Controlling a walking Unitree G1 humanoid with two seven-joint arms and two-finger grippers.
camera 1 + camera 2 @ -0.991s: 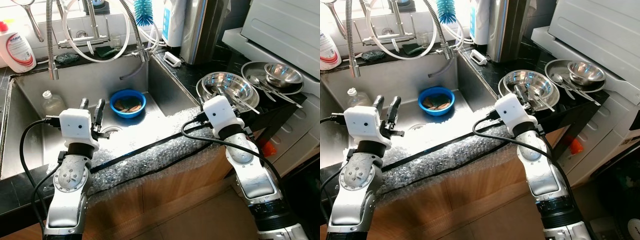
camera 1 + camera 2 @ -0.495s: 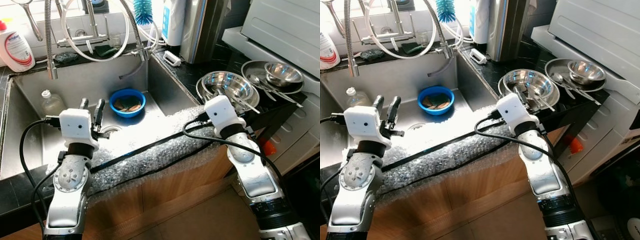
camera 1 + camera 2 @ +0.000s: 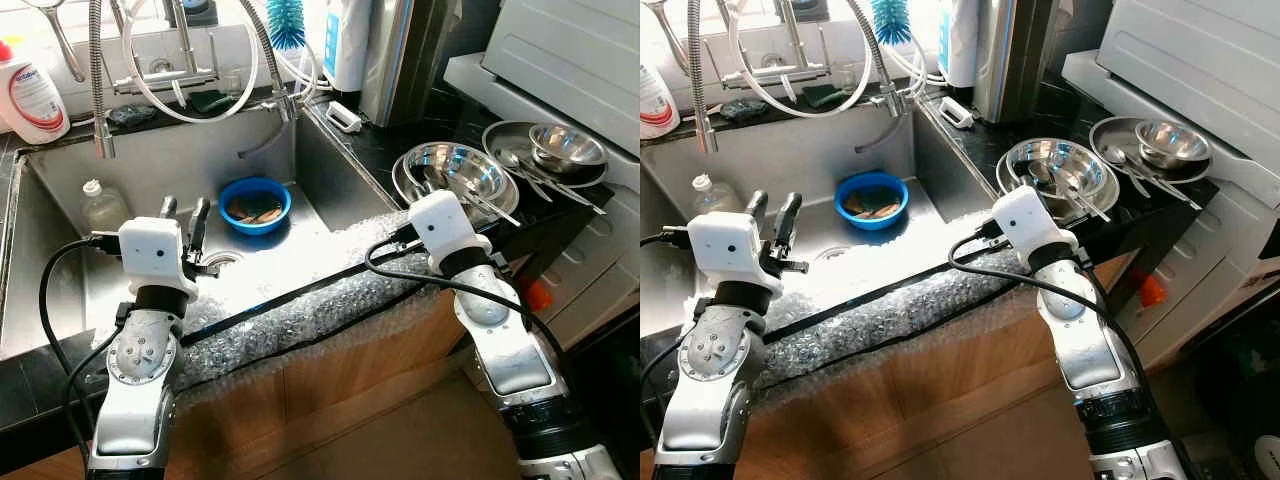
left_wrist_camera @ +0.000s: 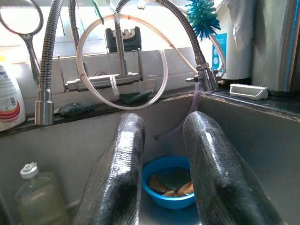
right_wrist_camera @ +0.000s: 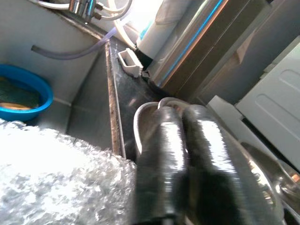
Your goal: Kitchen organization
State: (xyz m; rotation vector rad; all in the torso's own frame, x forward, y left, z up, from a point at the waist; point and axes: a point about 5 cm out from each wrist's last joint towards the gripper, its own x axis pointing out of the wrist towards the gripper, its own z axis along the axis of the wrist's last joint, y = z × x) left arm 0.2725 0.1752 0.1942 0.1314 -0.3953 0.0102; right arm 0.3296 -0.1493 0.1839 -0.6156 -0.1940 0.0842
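Left eye view: the stainless steel sink (image 3: 60, 190) fills the upper left of the frame, with a round blue plastic bowl (image 3: 256, 205) on its floor near the centre, holding brownish scraps. A clear plastic bottle with a white cap (image 3: 103, 205) stands at the left of the sink. The left gripper (image 3: 183, 222) sits at centre left above the sink's front edge, its fingers pointing up the frame toward the tap and parted with nothing between them. A strip of bubble wrap (image 3: 300, 310) lies along the front edge. At upper right, a round steel bowl (image 3: 450, 175) holds utensils whose long axes run diagonally toward the lower right; the right arm's white wrist housing covers its near rim.

Left wrist view: two black fingers (image 4: 117, 178) stand apart, framing the blue bowl (image 4: 169, 183); they touch nothing.

Right wrist view: the right gripper (image 5: 180, 164) has its fingers pressed together, empty, over the steel bowl's rim (image 5: 138, 117) beside the bubble wrap (image 5: 51, 178).
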